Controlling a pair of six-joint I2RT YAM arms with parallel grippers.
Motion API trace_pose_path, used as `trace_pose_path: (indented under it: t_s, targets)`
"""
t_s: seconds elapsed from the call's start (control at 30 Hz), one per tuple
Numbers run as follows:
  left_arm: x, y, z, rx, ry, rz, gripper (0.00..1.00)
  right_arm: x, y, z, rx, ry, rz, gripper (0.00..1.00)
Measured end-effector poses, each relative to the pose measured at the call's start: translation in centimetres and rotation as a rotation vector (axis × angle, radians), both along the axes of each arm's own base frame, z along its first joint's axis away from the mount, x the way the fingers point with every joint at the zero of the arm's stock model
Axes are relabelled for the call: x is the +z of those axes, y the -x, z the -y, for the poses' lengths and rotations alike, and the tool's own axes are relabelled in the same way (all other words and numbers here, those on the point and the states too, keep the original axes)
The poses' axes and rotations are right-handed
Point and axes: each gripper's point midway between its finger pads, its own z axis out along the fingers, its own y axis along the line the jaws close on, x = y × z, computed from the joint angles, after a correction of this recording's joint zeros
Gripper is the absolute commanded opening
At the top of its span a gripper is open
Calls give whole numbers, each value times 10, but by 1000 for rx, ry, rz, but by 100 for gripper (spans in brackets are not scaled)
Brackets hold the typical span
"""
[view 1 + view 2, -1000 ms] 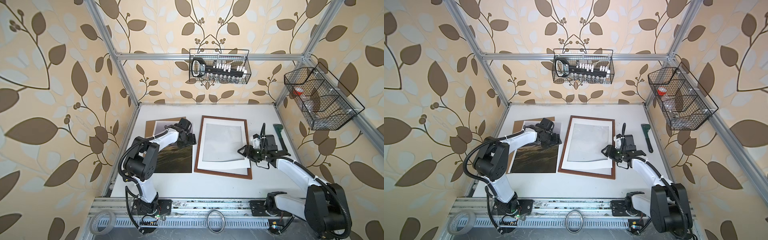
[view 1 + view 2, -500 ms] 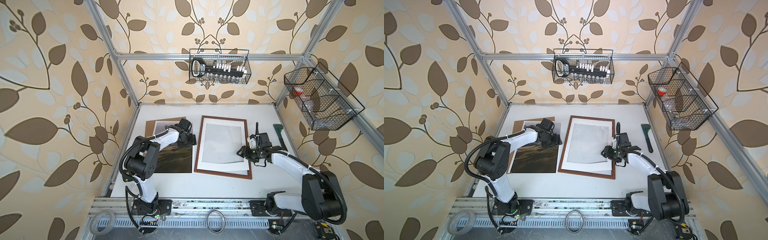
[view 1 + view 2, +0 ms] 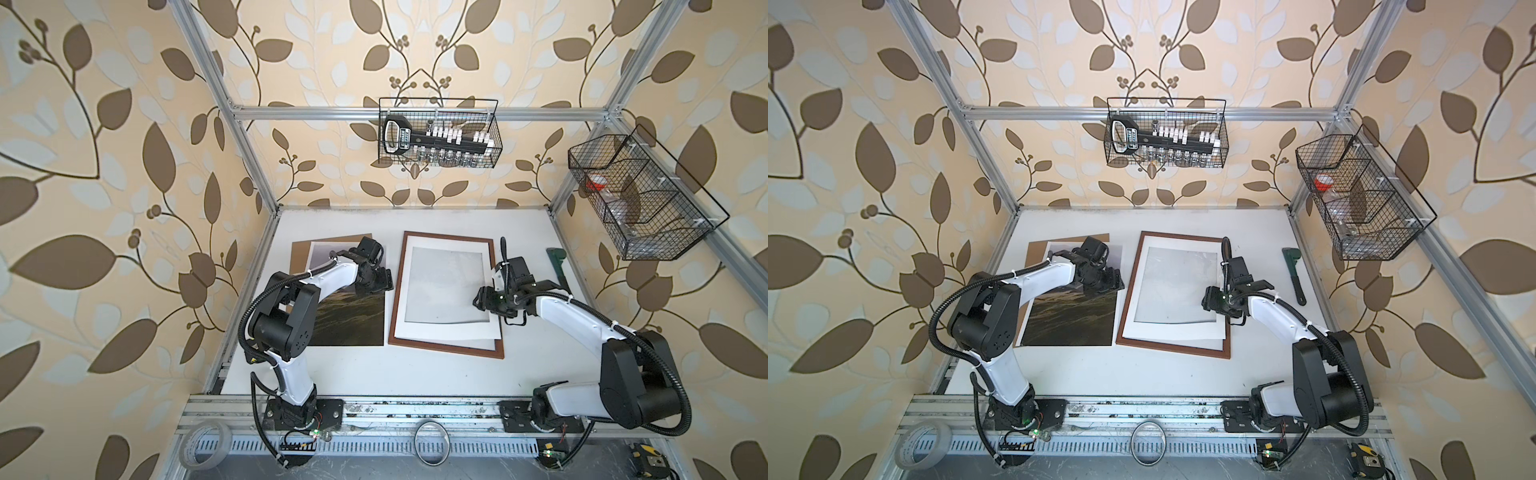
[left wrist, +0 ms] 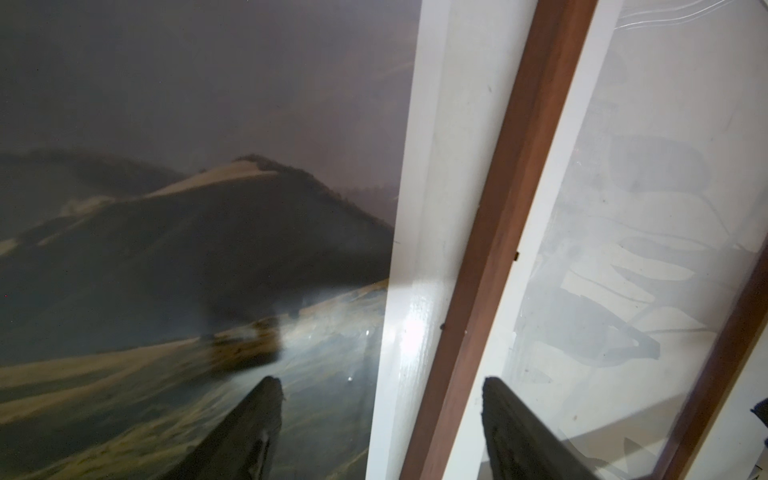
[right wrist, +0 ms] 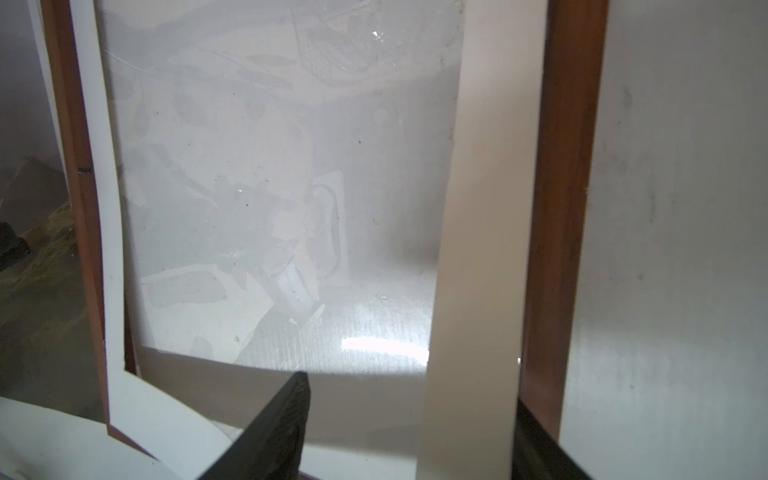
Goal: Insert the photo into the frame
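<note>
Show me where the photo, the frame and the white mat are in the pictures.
photo [image 3: 353, 324], in a top view, on its dark grassy lower part.
frame [image 3: 446, 350], in a top view, on its near wooden rail.
white mat [image 3: 444, 331], in a top view, on its near band.

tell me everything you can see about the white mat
The mat is a thin white card rectangle with a large rectangular window cut out. It lies inside the frame, slightly skewed and bowed, not seated flat; its near right corner seems to ride onto the border. A glossy pane shows through the window. The open right gripper straddles its right strip without clamping it.
</note>
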Motion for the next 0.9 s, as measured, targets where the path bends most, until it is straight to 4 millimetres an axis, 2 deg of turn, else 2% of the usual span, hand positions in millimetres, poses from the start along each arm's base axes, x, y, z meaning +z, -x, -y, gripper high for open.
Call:
trace_pose_path:
  t_s: [0.17, 0.37, 0.57, 0.73, 0.9]
  targets:
    - [0, 1, -1, -1, -4, -2, 77, -3, 4, 12, -3, 77, -42, 71]
    - [-2, 3, -3, 1, -18, -9, 80, 6, 4, 26, -10, 168, -33, 72]
    - [-11, 20, -7, -8, -43, -37, 80, 3, 13, 27, 27, 259, -44, 73]
    - [-16, 36, 12, -65, -51, -48, 80, -9, 23, 26, 50, 286, -75, 72]
    - [-16, 50, 32, -129, -60, -47, 80, -37, 41, 33, 63, 334, -159, 71]
